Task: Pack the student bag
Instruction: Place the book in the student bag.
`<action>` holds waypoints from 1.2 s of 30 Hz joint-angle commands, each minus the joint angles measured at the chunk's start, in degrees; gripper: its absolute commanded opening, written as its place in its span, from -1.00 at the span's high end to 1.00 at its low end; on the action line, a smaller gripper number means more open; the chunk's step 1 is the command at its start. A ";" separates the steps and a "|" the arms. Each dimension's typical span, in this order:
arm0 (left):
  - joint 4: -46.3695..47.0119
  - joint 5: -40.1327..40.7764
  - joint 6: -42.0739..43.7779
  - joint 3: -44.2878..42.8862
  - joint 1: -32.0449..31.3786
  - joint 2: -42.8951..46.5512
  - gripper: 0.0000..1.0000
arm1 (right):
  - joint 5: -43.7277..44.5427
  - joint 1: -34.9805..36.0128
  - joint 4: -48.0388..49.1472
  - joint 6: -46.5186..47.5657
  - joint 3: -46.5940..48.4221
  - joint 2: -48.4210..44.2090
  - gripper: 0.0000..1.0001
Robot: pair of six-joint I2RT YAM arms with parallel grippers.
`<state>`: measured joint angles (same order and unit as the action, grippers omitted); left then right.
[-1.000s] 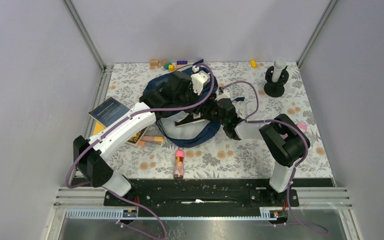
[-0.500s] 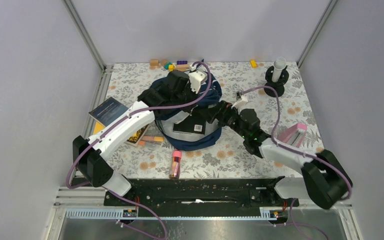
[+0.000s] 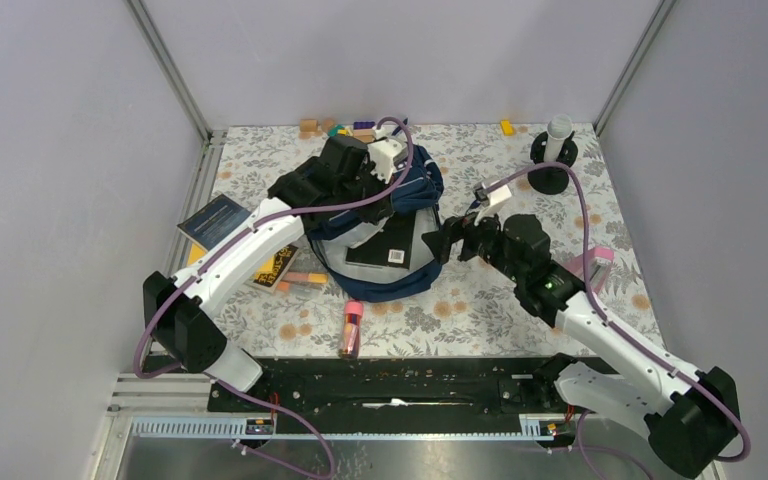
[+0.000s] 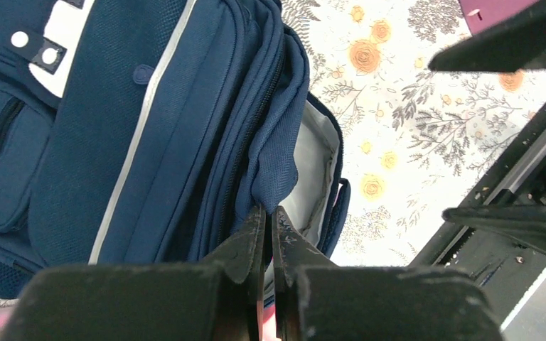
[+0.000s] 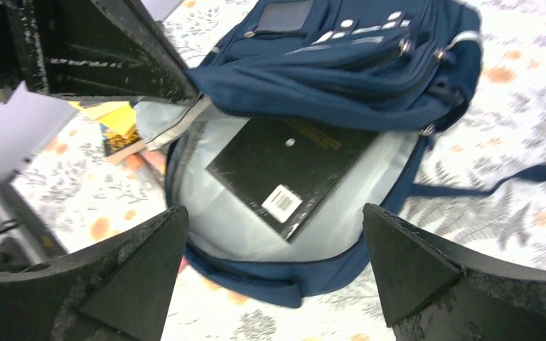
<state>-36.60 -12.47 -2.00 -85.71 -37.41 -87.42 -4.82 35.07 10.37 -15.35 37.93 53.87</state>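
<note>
Mid-surface [image 3: 460, 300], on floral print: the student bag [image 3: 415, 190], mouth gaping toward the arms, pale lining bared. Inside, flat on that lining, a black book [image 5: 291, 170] with a white barcode label. Left end effector [image 4: 269, 217] pressed together on a fold of the bag's navy flap. Left arm [image 3: 260, 240] slung across the bag's left side, hiding part of it. Right end effector [image 3: 452, 240] spread wide just beside the bag's right rim, gripping nothing. Left of the bag, a dark-blue book [image 3: 217, 220] and a yellow-black book [image 3: 275, 268]. Nearer the arms, a pink-capped tube [image 3: 353, 325]. Along the far edge, coloured blocks [image 3: 345, 128]. Far right, a black stand [image 3: 550, 178] bearing a white cylinder [image 3: 558, 130].
</note>
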 commanded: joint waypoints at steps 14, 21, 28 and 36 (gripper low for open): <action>2.99 -8.63 1.29 -3.35 0.76 1.82 1.00 | -3.97 -0.13 28.31 42.24 8.55 25.17 -0.99; 2.41 -9.14 3.41 -3.40 0.76 0.86 1.00 | -3.97 -0.11 29.96 41.77 12.73 30.10 -0.30; 3.52 -5.76 2.54 -2.59 0.76 1.63 0.39 | 1.33 -0.13 31.32 39.23 5.62 22.82 1.00; 7.41 2.56 -1.15 0.59 0.93 5.14 -0.88 | 17.48 -0.09 22.85 39.02 0.33 14.58 1.00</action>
<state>-34.92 -15.53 -0.43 -86.11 -36.69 -87.20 0.58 34.87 33.28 25.17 37.36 73.89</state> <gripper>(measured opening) 0.892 0.045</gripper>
